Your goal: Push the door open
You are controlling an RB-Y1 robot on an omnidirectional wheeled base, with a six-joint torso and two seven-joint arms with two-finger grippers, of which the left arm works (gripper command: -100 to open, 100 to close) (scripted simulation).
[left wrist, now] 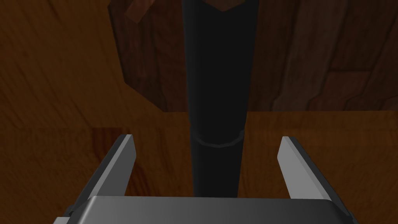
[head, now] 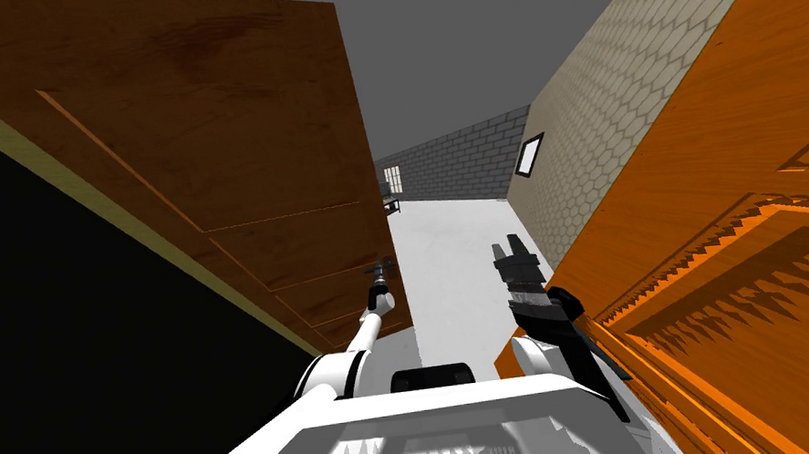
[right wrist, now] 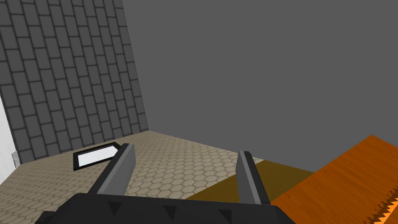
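Far left, a black area (head: 53, 314) runs along a thin yellowish frame strip (head: 118, 217). Beside it stands the door (head: 228, 116), dark brown wood with inset panels, swung away from the frame so that its free edge points down a passage.

The left arm reaches forward to the lower part of the door near that free edge, and the left tool (head: 382, 272) meets it there. From the left wrist, the tool's two fingers (left wrist: 122, 163) are spread open, with the black bar of the door handle (left wrist: 217, 77) running between them. Neither finger touches the handle; a gap shows on each side. Brown wood lies right behind the handle.

In the middle, a white floor (head: 451, 252) leads to a grey brick wall (head: 461, 164) at the far end.

To the right of the floor, the right tool (head: 505, 245) is raised in the air, its fingers (right wrist: 122, 167) open and holding nothing. Just beside it on the right rises an orange wooden panel (head: 736, 163) with zigzag carving, and a wall of pale hexagon tiles (head: 619, 82) runs beyond it.
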